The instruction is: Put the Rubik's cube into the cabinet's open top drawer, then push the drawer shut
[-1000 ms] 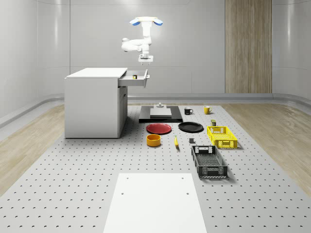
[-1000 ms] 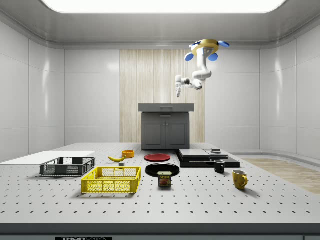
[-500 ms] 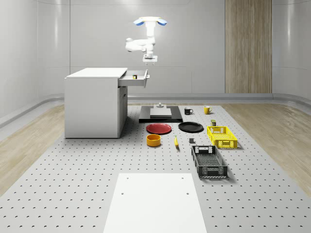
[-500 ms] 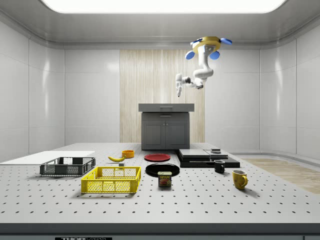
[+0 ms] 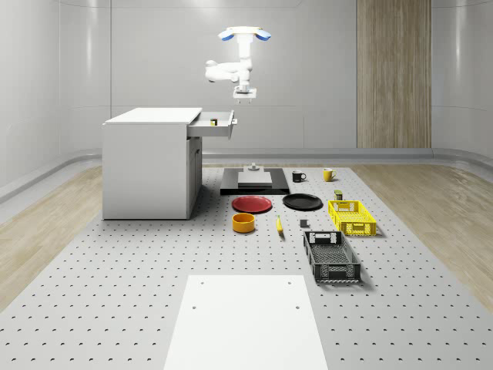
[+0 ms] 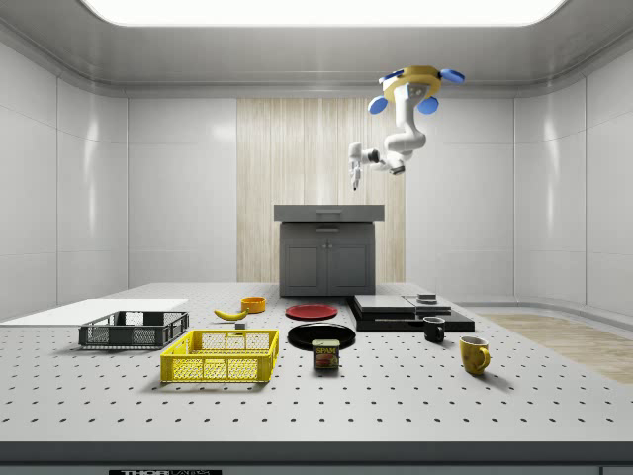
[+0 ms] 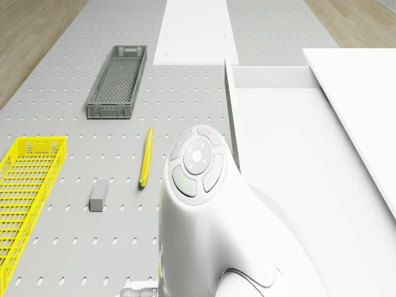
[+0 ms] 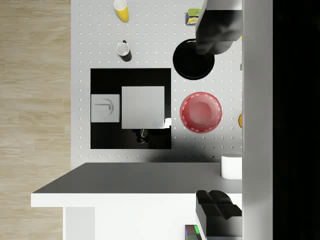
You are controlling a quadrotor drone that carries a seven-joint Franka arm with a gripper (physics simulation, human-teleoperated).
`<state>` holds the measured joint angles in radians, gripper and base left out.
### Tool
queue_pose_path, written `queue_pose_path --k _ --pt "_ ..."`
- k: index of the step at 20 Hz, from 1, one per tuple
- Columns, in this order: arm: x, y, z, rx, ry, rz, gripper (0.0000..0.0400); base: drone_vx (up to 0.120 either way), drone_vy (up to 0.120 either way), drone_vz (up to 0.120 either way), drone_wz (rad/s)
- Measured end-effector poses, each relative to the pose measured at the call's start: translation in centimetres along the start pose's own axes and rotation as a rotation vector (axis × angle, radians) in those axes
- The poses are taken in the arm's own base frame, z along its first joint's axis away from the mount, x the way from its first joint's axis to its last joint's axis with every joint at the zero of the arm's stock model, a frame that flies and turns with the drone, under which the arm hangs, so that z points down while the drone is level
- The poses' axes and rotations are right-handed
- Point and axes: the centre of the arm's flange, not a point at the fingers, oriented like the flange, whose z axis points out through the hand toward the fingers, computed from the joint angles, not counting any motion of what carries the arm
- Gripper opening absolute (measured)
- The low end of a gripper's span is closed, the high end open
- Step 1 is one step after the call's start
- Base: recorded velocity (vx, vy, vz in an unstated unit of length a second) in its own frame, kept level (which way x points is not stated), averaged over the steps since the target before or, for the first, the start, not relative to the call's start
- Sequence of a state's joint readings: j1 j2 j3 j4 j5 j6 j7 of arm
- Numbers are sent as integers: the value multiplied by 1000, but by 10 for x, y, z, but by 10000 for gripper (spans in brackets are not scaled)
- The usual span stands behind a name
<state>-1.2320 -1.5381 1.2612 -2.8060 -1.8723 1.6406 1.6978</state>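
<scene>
- A grey perforated tabletop [image 5: 115,293] is filling the floor of a pale room with a wood panel on the far wall.
- A white cabinet [image 5: 150,162] is standing at the whole-scene view's left, and its top drawer [image 5: 217,127] is sticking out open toward that view's right.
- The Rubik's cube [image 5: 215,120] is lying inside the open drawer; in the wrist view its coloured corner [image 8: 192,232] is showing there too.
- The drone [image 5: 243,33] is hovering high in the air, just past the drawer's front and over the tabletop beside the cabinet.
- The arm [image 5: 227,71] is hanging below the drone, folded at the elbow, with the wrist pointing straight down.
- The jaws are standing apart and holding nothing; they are hanging above the drawer's front edge, a little to the whole-scene view's right, not touching it.
- A red plate [image 5: 252,203], a black plate [image 5: 302,202], a yellow bowl [image 5: 243,223] and a banana [image 5: 279,224] are lying on the tabletop in front of the cabinet.
- A yellow basket [image 5: 351,216] and a grey basket [image 5: 331,256] are sitting further to the whole-scene view's right.
</scene>
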Motion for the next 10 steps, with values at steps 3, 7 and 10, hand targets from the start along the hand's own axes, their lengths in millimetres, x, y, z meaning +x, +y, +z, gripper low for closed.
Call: queue_pose_path --k 3,7,10 --pt "0 0 0 0 0 0 400 0 120 0 0" --pt "-10 0 9 -258 254 10 400 0 120 0 0" --pt "-19 -13 33 -581 530 105 400 0 120 -13 0"
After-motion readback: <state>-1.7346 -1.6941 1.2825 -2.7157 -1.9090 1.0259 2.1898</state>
